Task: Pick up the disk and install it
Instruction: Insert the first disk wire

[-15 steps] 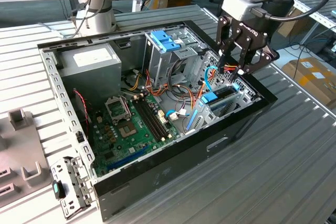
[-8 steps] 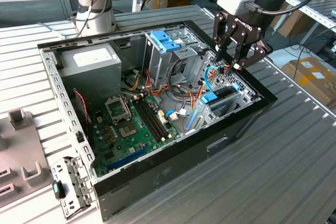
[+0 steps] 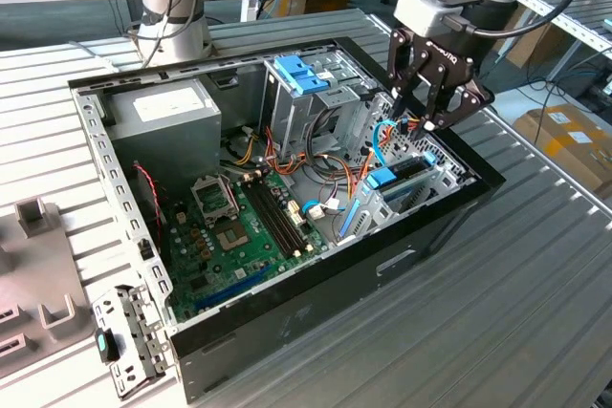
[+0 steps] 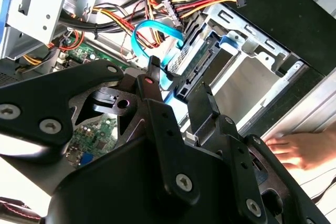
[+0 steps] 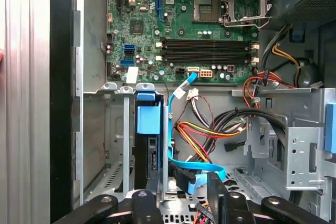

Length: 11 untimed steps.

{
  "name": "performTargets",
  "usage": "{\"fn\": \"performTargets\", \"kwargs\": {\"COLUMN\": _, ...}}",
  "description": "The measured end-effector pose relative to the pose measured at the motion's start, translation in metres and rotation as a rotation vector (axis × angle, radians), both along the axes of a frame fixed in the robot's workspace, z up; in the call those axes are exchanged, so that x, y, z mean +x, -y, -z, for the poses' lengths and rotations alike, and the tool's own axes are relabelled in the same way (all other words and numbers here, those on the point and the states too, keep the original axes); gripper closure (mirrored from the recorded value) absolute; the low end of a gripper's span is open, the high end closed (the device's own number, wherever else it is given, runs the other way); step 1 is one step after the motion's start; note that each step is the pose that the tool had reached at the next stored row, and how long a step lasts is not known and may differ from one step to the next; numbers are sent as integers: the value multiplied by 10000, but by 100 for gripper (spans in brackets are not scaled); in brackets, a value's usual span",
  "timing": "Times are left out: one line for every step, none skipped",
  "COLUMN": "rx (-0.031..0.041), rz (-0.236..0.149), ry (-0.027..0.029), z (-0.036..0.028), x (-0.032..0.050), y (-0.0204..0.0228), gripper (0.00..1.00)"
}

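Blue-railed grey metal disk point(image 5: 146, 145) seated edge-up in steel drive bay point(image 5: 126, 140); black gripper point(image 3: 421, 117) held above, fingers point(image 5: 217, 188) spread.

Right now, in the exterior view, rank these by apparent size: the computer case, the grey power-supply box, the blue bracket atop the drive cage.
Largest: computer case.
Then: grey power-supply box.
Smallest: blue bracket.

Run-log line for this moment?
claw: open, over grey metal drive bay | flat metal hard disk with blue rail: standing on edge inside bay
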State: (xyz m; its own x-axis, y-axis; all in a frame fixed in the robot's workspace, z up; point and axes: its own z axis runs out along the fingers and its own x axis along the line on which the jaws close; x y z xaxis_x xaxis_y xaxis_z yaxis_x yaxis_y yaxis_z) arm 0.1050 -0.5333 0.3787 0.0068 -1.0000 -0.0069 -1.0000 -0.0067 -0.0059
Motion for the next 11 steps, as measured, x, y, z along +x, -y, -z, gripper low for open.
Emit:
{"fn": "performTargets", "kwargs": {"rx": 0, "rz": 1, "ry": 0, "z": 1, "x": 0, "y": 14, "gripper": 51}}
{"fn": "performTargets", "kwargs": {"rx": 1, "rz": 0, "ry": 0, "z": 2, "x": 0, "y": 14, "gripper": 51}}
{"fn": "performTargets", "kwargs": {"rx": 0, "rz": 0, "ry": 0, "z": 1, "x": 0, "y": 15, "gripper": 51}}
{"fn": "performTargets", "kwargs": {"rx": 0, "rz": 0, "ry": 0, "z": 1, "x": 0, "y": 34, "gripper": 51}}
{"fn": "performTargets", "kwargs": {"rx": 0, "rz": 0, "ry": 0, "z": 2, "x": 0, "y": 51, "gripper": 51}}
{"fn": "performTargets", "kwargs": {"rx": 1, "rz": 1, "ry": 0, "z": 2, "x": 0, "y": 52, "gripper": 51}}
{"fn": "performTargets", "kwargs": {"rx": 0, "rz": 0, "ry": 0, "z": 1, "x": 0, "y": 53, "gripper": 51}}
{"fn": "performTargets", "kwargs": {"rx": 0, "rz": 0, "ry": 0, "z": 1, "x": 0, "y": 54, "gripper": 51}}
{"fn": "performTargets", "kwargs": {"rx": 0, "rz": 0, "ry": 0, "z": 1, "x": 0, "y": 56, "gripper": 51}}
{"fn": "performTargets", "kwargs": {"rx": 1, "rz": 0, "ry": 0, "z": 2, "x": 0, "y": 57, "gripper": 51}}
{"fn": "performTargets", "kwargs": {"rx": 1, "rz": 0, "ry": 0, "z": 1, "x": 0, "y": 57, "gripper": 51}}
